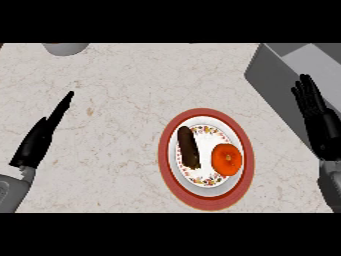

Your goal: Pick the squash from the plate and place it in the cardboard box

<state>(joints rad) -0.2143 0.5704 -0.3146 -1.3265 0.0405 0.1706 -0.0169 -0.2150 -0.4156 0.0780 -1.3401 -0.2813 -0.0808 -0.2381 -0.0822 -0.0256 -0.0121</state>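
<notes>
**Squash on the plate, hands apart**

The squash (227, 159) lies on the red-rimmed plate (174, 187) beside a dark sausage (188, 146). Left hand (41, 135) and right hand (319, 120) show straight fingers, holding nothing. The cardboard box (276, 85) stands at the bench's (114, 115) right.

One plate (171, 165), one squash (227, 159), one dark sausage-shaped item (188, 147), one box (276, 80), two hands.

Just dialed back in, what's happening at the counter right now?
Nothing is being held yet. The orange squash lies on the plate beside a dark long vegetable. The right hand is open, fingers straight, in front of the grey box at the right. The left hand rests open at the left. The pick has not begun.
</notes>
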